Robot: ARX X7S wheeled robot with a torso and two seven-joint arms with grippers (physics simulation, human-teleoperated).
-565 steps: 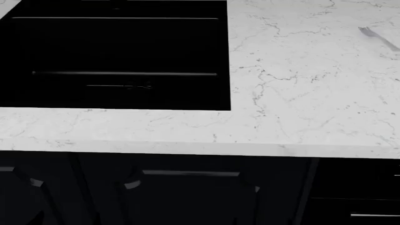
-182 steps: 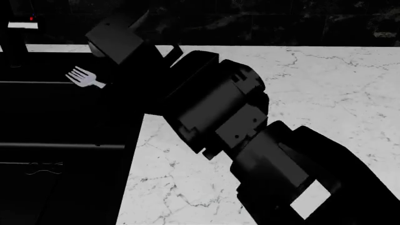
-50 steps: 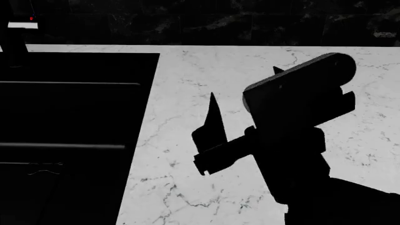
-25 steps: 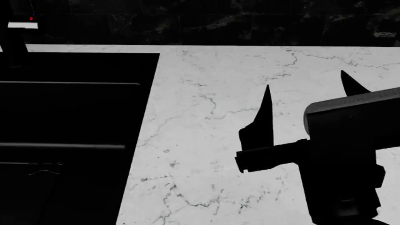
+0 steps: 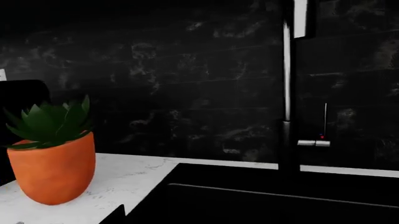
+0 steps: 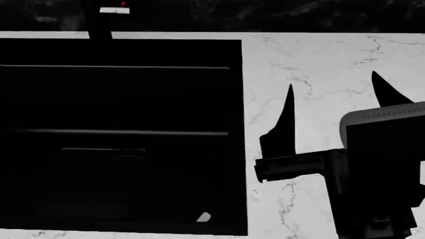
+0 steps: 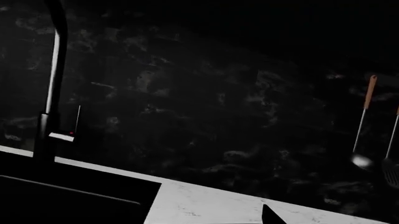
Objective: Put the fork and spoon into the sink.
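The sink [image 6: 133, 99] is a deep black basin filling the left of the head view, with its dark faucet [image 6: 99, 17] at the back. A small pale glint [image 6: 204, 217] lies in the basin's near right corner; I cannot tell whether it is the fork. The spoon is out of view. My right gripper [image 6: 332, 82] hangs open and empty over the white counter [image 6: 312, 55], just right of the sink. Of my left gripper only one dark fingertip [image 5: 119, 215] shows, near the sink [image 5: 249, 196] rim and left of the faucet [image 5: 288, 93].
An orange pot with a green plant [image 5: 56, 172] stands on the counter beside the sink. A ladle [image 7: 361, 126] and another utensil [image 7: 391, 163] hang on the dark back wall [image 7: 218, 93]. The faucet [image 7: 53, 70] rises behind the sink [image 7: 62, 196].
The fork that my right gripper held over the sink has left it. The head view has since swung left, so the sink fills more of the picture.
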